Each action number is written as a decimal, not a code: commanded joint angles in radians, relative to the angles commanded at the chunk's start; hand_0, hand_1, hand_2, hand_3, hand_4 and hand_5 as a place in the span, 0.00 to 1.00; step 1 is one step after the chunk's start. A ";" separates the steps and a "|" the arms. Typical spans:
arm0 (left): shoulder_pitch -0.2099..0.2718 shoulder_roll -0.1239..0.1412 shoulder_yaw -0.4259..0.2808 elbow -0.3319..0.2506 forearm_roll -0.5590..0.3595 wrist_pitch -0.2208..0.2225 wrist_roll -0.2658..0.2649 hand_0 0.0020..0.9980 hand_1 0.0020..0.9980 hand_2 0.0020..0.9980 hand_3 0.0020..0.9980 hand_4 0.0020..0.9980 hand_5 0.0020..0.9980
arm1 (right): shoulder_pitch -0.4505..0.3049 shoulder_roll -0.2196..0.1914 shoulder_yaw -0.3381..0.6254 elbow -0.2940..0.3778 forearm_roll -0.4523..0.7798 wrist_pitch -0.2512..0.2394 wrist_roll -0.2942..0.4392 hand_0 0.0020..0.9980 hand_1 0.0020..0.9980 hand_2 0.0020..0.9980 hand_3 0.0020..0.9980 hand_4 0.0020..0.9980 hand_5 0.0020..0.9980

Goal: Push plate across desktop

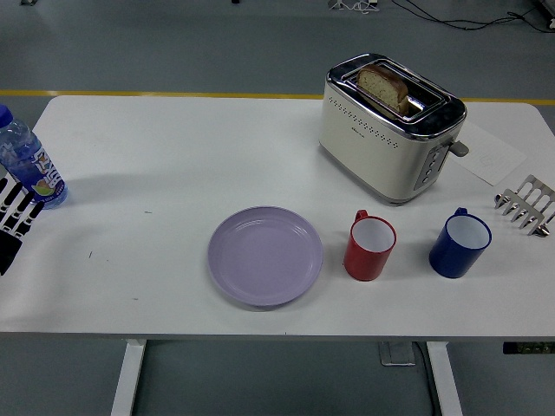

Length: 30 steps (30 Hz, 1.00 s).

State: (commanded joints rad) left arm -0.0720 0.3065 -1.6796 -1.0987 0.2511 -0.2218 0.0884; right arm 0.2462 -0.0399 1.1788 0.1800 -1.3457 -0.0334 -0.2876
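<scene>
A lilac plate (264,255) lies flat near the front middle of the white table (165,147), with nothing on it. My left hand (12,218) shows only at the far left edge, its black-and-white fingers (19,206) spread and holding nothing. It is far to the left of the plate and just below a water bottle. My right hand is out of the picture.
A water bottle (28,165) stands at the left edge. A red mug (370,247) sits just right of the plate, a blue mug (460,243) further right. A toaster (388,128) with bread stands behind them; a metal toast rack (525,204) and paper (490,154) at far right.
</scene>
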 joint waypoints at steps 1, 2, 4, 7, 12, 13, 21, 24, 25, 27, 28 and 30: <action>0.000 0.000 0.000 0.000 0.000 -0.001 0.001 0.61 0.65 0.67 0.64 0.52 1.00 | 0.000 0.000 0.000 0.000 0.000 0.000 0.000 0.63 0.62 0.65 0.58 0.35 0.15; -0.001 0.001 0.000 0.001 0.000 -0.002 0.001 0.61 0.65 0.67 0.64 0.52 1.00 | 0.001 0.000 0.000 0.000 0.000 0.000 0.000 0.63 0.62 0.65 0.58 0.35 0.15; -0.001 0.001 -0.001 0.001 0.001 -0.003 0.002 0.61 0.65 0.67 0.64 0.52 1.00 | 0.001 0.000 0.000 0.000 0.001 0.000 0.000 0.63 0.62 0.65 0.58 0.35 0.15; -0.003 0.002 -0.002 0.002 -0.001 -0.001 0.003 0.61 0.65 0.67 0.64 0.52 1.00 | 0.001 -0.001 -0.003 0.000 0.005 -0.001 0.001 0.63 0.62 0.65 0.58 0.35 0.15; -0.004 0.002 -0.002 0.001 0.002 -0.002 0.005 0.61 0.65 0.66 0.63 0.50 1.00 | 0.000 0.001 0.007 0.000 -0.005 -0.001 -0.002 0.63 0.62 0.65 0.58 0.35 0.15; -0.002 0.002 -0.004 0.000 0.003 -0.004 0.004 0.61 0.65 0.66 0.63 0.50 1.00 | 0.000 0.002 0.010 0.000 -0.010 0.000 -0.003 0.63 0.62 0.65 0.58 0.35 0.15; 0.012 0.004 -0.018 -0.002 0.006 -0.007 0.001 0.61 0.65 0.66 0.63 0.50 1.00 | -0.003 0.001 0.007 0.000 -0.005 0.001 -0.005 0.63 0.62 0.65 0.58 0.35 0.15; 0.010 0.006 -0.016 -0.001 0.004 -0.008 0.001 0.62 0.65 0.66 0.63 0.50 1.00 | -0.005 0.001 0.008 0.000 -0.006 0.001 -0.005 0.64 0.62 0.65 0.58 0.35 0.15; 0.010 0.006 -0.015 0.000 0.004 -0.008 0.002 0.62 0.65 0.66 0.63 0.50 1.00 | -0.006 0.001 0.007 0.000 -0.004 0.001 -0.004 0.64 0.62 0.65 0.58 0.35 0.15; 0.011 0.006 -0.015 0.002 0.004 -0.008 0.002 0.62 0.65 0.66 0.63 0.50 1.00 | -0.009 0.001 0.004 0.000 0.001 0.000 -0.006 0.64 0.62 0.65 0.58 0.35 0.15; 0.012 0.006 -0.016 0.002 0.005 -0.007 0.002 0.62 0.65 0.66 0.63 0.50 0.99 | -0.011 0.000 0.000 0.000 0.006 -0.001 -0.007 0.64 0.62 0.66 0.58 0.35 0.15; 0.014 0.006 -0.016 0.002 0.004 -0.007 0.001 0.62 0.65 0.66 0.63 0.50 0.99 | -0.014 0.001 0.000 0.000 0.008 -0.002 -0.011 0.64 0.62 0.66 0.58 0.35 0.15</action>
State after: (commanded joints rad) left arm -0.0584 0.3122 -1.6954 -1.0963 0.2551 -0.2292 0.0898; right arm 0.2317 -0.0391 1.1786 0.1800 -1.3375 -0.0349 -0.2988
